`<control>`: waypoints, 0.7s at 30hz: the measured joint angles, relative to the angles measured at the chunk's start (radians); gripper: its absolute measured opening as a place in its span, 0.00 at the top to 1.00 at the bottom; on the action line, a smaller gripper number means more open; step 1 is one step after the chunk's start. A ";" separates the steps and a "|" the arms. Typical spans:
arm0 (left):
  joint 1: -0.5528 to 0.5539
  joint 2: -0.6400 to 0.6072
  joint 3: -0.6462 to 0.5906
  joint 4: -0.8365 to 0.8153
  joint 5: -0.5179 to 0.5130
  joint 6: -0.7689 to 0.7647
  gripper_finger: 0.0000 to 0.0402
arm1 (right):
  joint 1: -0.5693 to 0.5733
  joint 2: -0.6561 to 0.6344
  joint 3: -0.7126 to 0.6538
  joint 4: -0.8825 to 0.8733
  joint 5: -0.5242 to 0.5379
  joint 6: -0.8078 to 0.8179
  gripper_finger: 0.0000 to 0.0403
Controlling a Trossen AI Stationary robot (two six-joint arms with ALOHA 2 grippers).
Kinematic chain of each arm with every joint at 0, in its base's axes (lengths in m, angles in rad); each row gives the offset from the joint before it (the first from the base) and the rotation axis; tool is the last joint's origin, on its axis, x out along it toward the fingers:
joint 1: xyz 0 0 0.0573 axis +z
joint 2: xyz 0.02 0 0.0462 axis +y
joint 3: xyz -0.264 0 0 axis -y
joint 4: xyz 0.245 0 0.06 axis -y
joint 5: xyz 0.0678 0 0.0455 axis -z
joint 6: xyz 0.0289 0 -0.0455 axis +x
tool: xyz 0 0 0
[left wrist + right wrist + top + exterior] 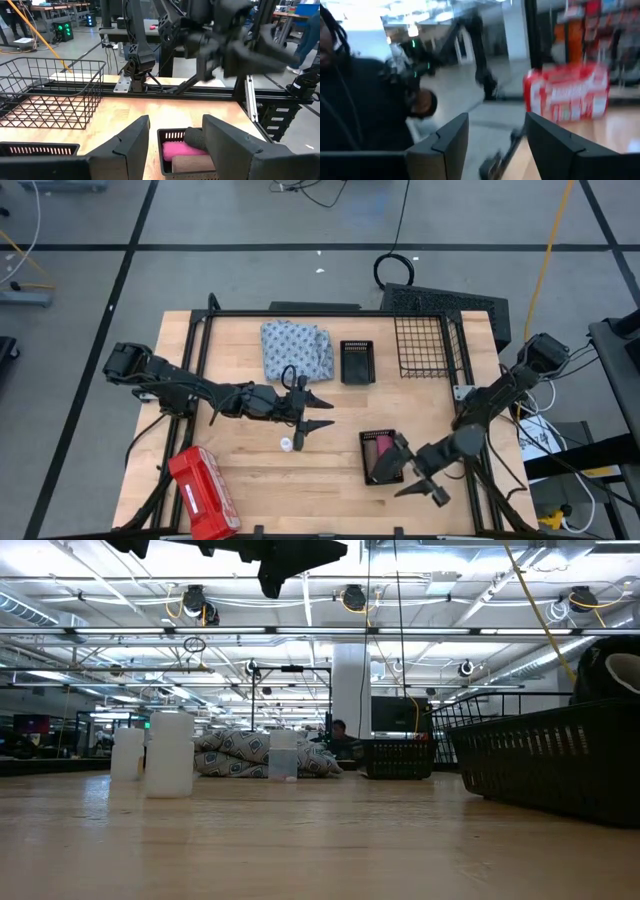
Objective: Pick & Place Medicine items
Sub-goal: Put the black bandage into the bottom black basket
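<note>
Tubes first: from above, a small black tray (pixel 380 457) lies just beside the right gripper (pixel 420 486), on its inner side, and holds something pink-red; that claw hangs over the table's near right part with its two fingers spread and nothing between them. The left gripper (pixel 318 412) sits mid-table, fingers likewise parted and empty, and one tiny white bottle (pixel 286 444) stands on the wood just to the near side of its fingers, not touching them. A second black tray (pixel 356 362), a wire basket (pixel 424 346) and the patterned cloth (pixel 296 348) lie beyond it; the red case (pixel 203 491) lies well behind and to its side.

At table height, three white bottles (pixel 171 754) stand upright on the wood, well apart from the near black tray (pixel 560 765).

Past the left claw's open fingers (pixel 125 145), the tray (pixel 172 134) directly ahead holds the pink tube (pixel 180 150), the brown tube (pixel 192 162) touching it, and a dark one (pixel 194 137) behind.

The right wrist shows only its parted fingers (pixel 447 137), the case (pixel 567 97) far off and a person beyond.

Judged so: tubes are placed, bottles remain.
</note>
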 joint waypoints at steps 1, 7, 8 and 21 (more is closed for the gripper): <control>0.000 0.000 0.000 0.000 0.000 0.000 0.52 | 0.000 0.000 0.000 0.029 0.002 -0.031 0.54; 0.000 0.000 0.000 -0.029 0.000 -0.002 0.52 | 0.013 -0.006 0.091 -0.204 0.184 -0.126 0.53; 0.000 0.000 0.000 -0.037 0.000 -0.003 0.52 | 0.017 -0.008 0.137 -0.341 0.214 -0.114 0.53; 0.000 0.000 0.000 -0.054 0.000 -0.004 0.52 | 0.018 0.035 0.385 -1.416 0.016 0.659 0.57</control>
